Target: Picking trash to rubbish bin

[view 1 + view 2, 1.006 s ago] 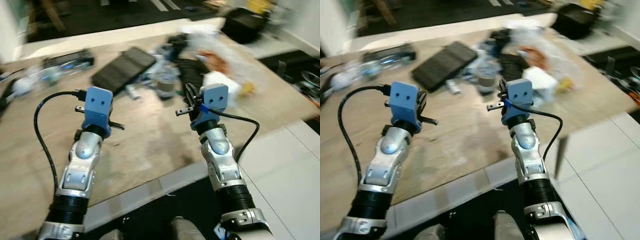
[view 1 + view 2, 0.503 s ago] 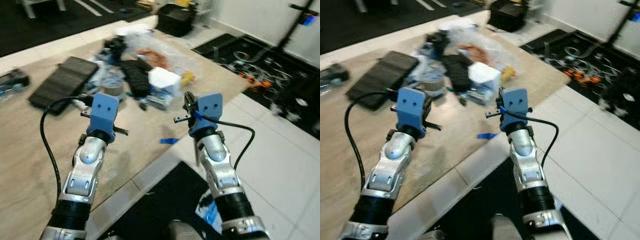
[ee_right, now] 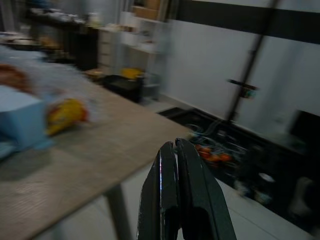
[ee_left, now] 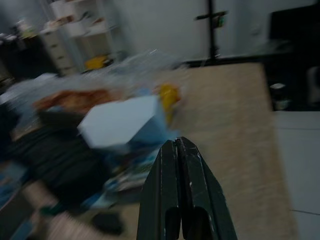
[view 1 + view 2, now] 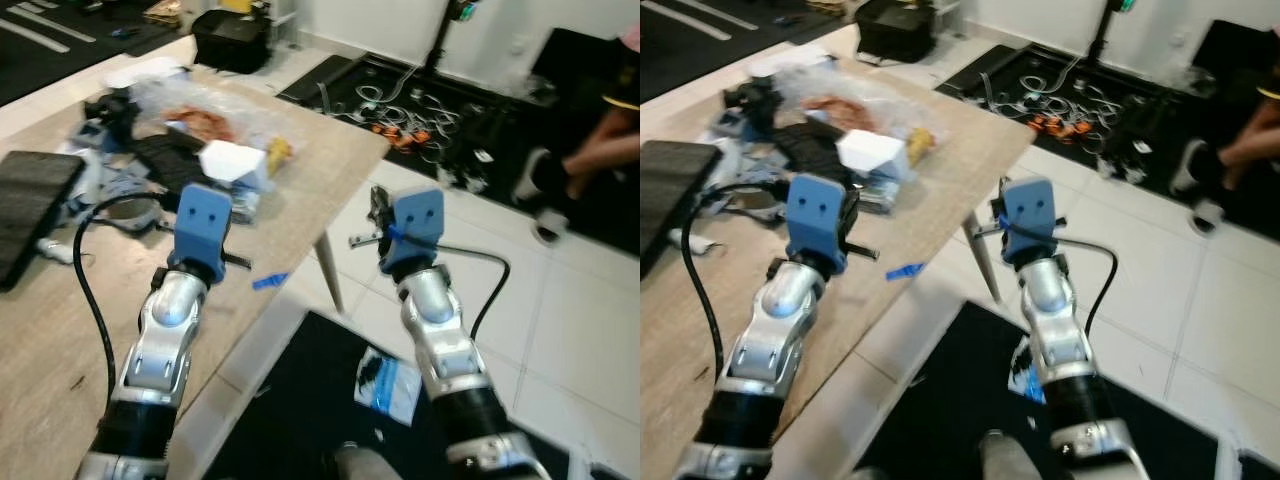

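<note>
Trash lies piled on the wooden table (image 5: 330,150): a white box (image 5: 232,160), a yellow lump (image 5: 277,150) and a clear plastic bag (image 5: 200,110) with orange-brown stuff inside. A small blue scrap (image 5: 268,281) sits by the table's near edge. On the black mat (image 5: 300,400) below lies a blue and white wrapper (image 5: 385,380). My left gripper (image 4: 178,150) is shut and empty, held over the table and aimed at the white box (image 4: 122,122). My right gripper (image 3: 175,150) is shut and empty, held past the table corner above the white tiles.
A black box (image 5: 233,35) stands on the floor beyond the table's far end. Tangled cables (image 5: 420,100) lie on a dark mat behind the table corner. A person's legs (image 5: 590,150) are at the far right. A table leg (image 5: 328,270) stands between my arms.
The whole picture has swung to the right: the table now lies on my left, and floor, cables and a person have come into sight. Both arms hold the same pose, fingers still shut.
</note>
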{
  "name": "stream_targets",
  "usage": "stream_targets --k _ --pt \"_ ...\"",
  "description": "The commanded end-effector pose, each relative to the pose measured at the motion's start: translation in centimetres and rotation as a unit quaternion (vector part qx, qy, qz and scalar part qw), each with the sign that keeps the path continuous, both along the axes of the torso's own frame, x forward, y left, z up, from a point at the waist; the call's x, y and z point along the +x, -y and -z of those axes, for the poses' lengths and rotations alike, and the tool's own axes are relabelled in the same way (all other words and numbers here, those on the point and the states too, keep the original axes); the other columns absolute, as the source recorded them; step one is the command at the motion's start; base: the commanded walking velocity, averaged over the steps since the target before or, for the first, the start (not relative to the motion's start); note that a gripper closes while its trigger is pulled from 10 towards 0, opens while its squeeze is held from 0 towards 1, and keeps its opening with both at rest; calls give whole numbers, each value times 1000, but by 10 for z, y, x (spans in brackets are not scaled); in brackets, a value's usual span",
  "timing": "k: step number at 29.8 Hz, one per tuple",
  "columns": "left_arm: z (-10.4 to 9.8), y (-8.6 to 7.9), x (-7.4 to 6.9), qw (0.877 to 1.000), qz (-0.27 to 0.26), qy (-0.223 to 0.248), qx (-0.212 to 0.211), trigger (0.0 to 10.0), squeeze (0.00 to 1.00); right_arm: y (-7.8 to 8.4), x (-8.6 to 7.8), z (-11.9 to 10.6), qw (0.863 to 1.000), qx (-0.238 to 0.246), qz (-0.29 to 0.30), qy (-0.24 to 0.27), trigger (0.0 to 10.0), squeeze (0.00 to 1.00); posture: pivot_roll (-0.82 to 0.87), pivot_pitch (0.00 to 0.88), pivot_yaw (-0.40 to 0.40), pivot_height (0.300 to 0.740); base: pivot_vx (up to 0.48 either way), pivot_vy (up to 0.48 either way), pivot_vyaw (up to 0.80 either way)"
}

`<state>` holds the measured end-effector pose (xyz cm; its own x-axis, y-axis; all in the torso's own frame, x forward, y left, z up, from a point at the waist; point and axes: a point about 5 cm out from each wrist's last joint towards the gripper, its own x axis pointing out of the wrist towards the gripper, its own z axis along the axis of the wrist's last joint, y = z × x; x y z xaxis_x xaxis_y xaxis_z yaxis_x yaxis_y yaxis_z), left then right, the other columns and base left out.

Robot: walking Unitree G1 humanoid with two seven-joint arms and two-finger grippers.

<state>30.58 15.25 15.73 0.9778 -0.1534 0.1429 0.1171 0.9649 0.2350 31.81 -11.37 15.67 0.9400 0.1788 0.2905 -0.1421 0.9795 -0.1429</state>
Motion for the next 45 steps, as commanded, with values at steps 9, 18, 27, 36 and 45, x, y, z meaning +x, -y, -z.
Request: stream_targets --k 9,18,27,36,45 --pt "2 -4 -1 1000 0 -4 -5 10000 0 2 -2 11 1000 2 8 -25 10000 0 21 54 -8 740 0 0 -800" --pt "5 -3 0 1000 -3 -11 -5 10000 0 5 -4 18 999 -2 15 -37 10000 0 17 59 -8 740 0 0 -800" --pt "6 0 1 1000 -3 -11 -11 10000 0 4 -5 21 999 -12 15 -39 10000 0 14 62 -7 740 0 0 -800" --pt "7 -3 1 1000 -7 -18 -23 10000 0 6 -6 27 998 -2 21 -51 10000 0 14 63 -2 740 0 0 -800" --pt "5 -5 6 999 -23 -16 -21 10000 0 6 -5 28 998 -3 21 -56 10000 0 13 65 2 740 0 0 -800"
